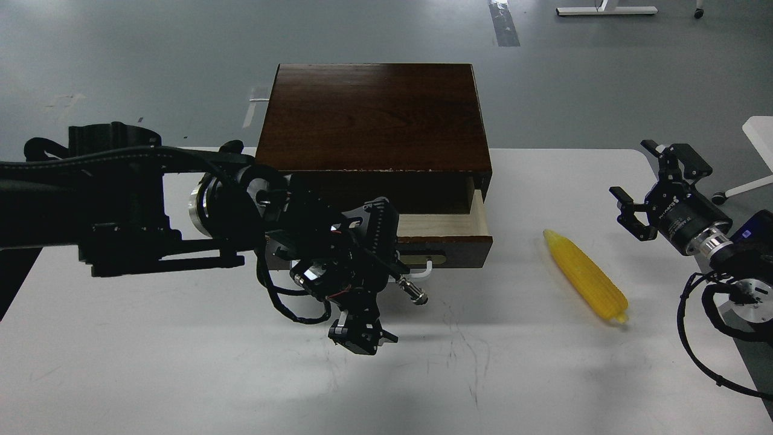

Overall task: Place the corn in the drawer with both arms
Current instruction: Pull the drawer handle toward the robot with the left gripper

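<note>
The corn (584, 276), a bright yellow ribbed cob, lies on the white table (181, 374) to the right of the dark wooden box (374, 115). The drawer (444, 225) is pulled partly out; its pale-wood inside and dark front show. Its white handle (424, 269) peeks out beside my left gripper (395, 266). The left gripper hangs above the table in front of the drawer, hiding part of the handle, and its fingers show below the handle. My right gripper (634, 175) is open and empty, right of the corn and apart from it.
The box stands at the table's far edge, with grey floor beyond it. My left arm (121, 205) spans the table's left half. Cables (700, 326) hang from my right arm near the right table edge. A white furniture corner (762, 130) shows at far right.
</note>
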`<state>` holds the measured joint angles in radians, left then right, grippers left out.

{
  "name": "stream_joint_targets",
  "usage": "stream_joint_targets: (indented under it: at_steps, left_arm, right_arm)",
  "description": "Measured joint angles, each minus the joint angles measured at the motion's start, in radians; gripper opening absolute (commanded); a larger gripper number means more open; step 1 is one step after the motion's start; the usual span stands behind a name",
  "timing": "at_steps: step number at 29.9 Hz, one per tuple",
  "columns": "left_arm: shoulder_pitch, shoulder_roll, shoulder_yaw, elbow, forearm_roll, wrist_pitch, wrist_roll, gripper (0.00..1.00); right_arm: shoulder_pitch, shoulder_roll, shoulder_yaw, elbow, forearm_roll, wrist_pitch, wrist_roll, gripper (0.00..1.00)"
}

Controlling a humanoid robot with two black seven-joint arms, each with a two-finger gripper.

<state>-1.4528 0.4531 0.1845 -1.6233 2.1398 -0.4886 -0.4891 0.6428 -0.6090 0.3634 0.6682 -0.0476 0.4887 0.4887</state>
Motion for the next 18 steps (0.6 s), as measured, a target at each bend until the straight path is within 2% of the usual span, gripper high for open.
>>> stream_joint_targets:
  at_steps: [6,18]
  left_arm:
    - [-0.001,-0.003,0.003,0.006,0.003,0.000,0.000,0.98]
    - [-0.088,0.011,0.001,-0.016,0.008,0.000,0.000,0.98]
  right_arm:
    - [0.000,0.000,0.000,-0.001,0.000,0.000,0.000,1.00]
    - [0.000,0.000,-0.003,0.001,0.000,0.000,0.000,1.00]
